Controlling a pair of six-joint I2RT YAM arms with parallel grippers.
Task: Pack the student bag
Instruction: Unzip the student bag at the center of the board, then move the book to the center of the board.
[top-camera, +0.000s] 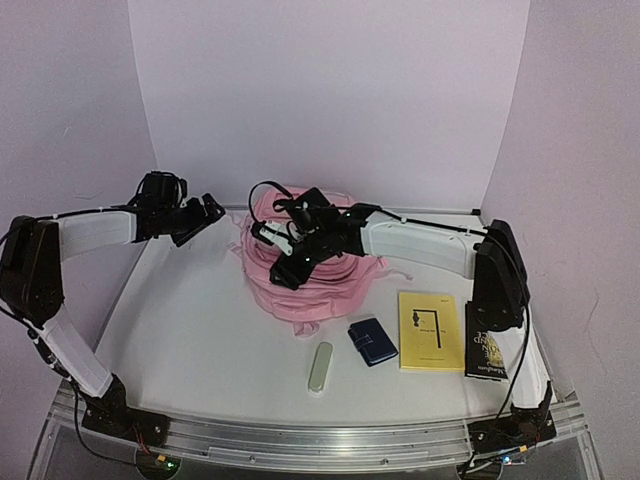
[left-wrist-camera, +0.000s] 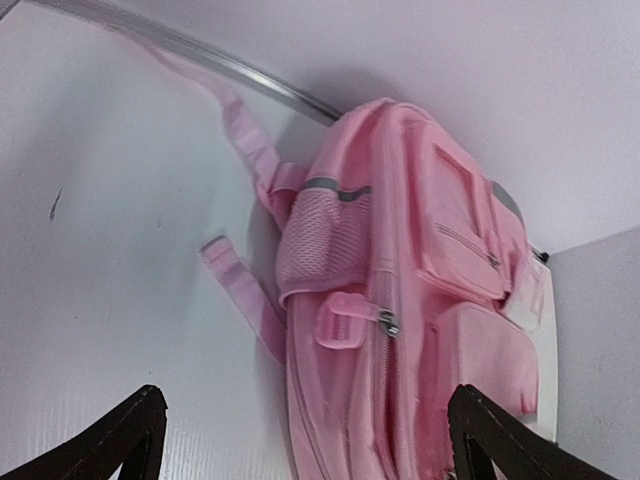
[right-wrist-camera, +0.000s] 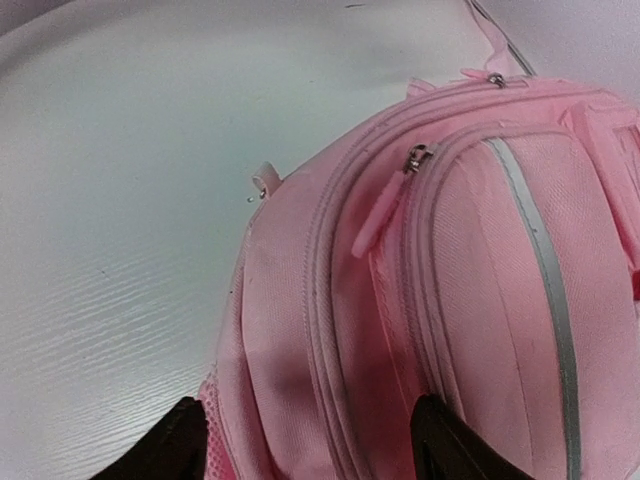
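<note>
The student bag is a soft pink backpack lying slumped at the back middle of the table. My left gripper hangs open just left of it, apart from the fabric. In the left wrist view its wide-apart fingers frame the student bag, with a zip pull between them and nothing held. My right gripper hovers open over the bag's left part. The right wrist view shows the student bag with closed zips and a pink zip pull beyond the fingers.
In front of the bag lie a pale oblong case, a small dark blue wallet-like booklet, a yellow book and a dark book by the right arm. White walls stand close behind and to both sides.
</note>
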